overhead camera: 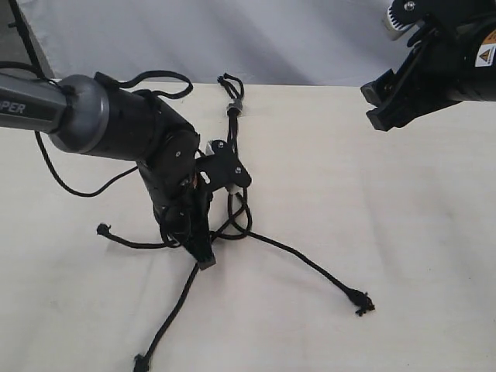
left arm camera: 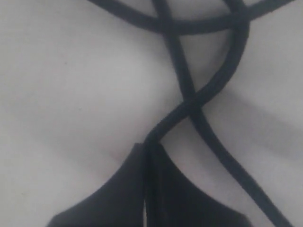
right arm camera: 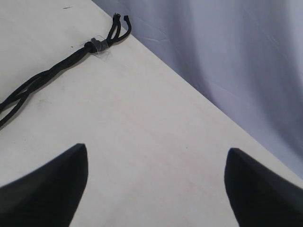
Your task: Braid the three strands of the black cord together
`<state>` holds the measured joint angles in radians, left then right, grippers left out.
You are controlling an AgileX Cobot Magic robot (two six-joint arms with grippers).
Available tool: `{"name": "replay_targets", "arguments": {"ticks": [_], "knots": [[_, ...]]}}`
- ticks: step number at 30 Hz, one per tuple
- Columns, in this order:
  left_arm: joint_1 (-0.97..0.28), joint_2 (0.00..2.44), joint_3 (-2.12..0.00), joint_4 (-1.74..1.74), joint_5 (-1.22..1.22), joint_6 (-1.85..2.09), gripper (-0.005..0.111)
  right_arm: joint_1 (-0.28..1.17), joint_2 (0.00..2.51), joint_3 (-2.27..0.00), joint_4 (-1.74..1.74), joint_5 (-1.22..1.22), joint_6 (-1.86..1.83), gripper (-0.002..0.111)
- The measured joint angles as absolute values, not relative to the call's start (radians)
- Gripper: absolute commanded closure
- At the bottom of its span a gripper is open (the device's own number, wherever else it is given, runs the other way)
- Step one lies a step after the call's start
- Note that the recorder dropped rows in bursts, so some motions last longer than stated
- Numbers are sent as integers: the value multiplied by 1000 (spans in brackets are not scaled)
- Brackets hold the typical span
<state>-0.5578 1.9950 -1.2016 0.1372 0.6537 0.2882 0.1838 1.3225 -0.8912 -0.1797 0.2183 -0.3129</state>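
Note:
The black cord lies on the table, its grey band (overhead camera: 235,108) and short loops (overhead camera: 229,80) at the far end. Below the band it is twisted for a short length (overhead camera: 231,136). Three strands then spread out, with tips at the left (overhead camera: 102,229), at the front (overhead camera: 141,360) and at the right (overhead camera: 363,302). My left gripper (overhead camera: 204,260) points down and is shut on the left strand (left arm camera: 189,106), where two strands cross. My right gripper (overhead camera: 385,105) hangs open and empty above the far right. Its view shows the band (right arm camera: 97,46) and the twisted part (right arm camera: 38,82).
The thicker smooth robot cable (overhead camera: 159,77) loops over the left arm and hangs down its side (overhead camera: 77,188). A pale cloth backdrop (overhead camera: 271,39) rises behind the table's far edge. The tabletop (overhead camera: 403,217) is pale beige.

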Motion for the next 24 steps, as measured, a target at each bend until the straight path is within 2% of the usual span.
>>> {"name": "replay_targets", "arguments": {"ticks": [8, 16, 24], "knots": [[-570, 2001, -1213, -104, 752, 315, 106, 182, 1322, -891, -180, 210, -312, 34], [-705, 2001, -1215, -301, 797, 436, 106, 182, 1322, -891, -180, 210, -310, 34], [-681, 1976, -1211, -314, 779, 446, 106, 182, 1322, -891, -180, 208, -310, 34]]}}
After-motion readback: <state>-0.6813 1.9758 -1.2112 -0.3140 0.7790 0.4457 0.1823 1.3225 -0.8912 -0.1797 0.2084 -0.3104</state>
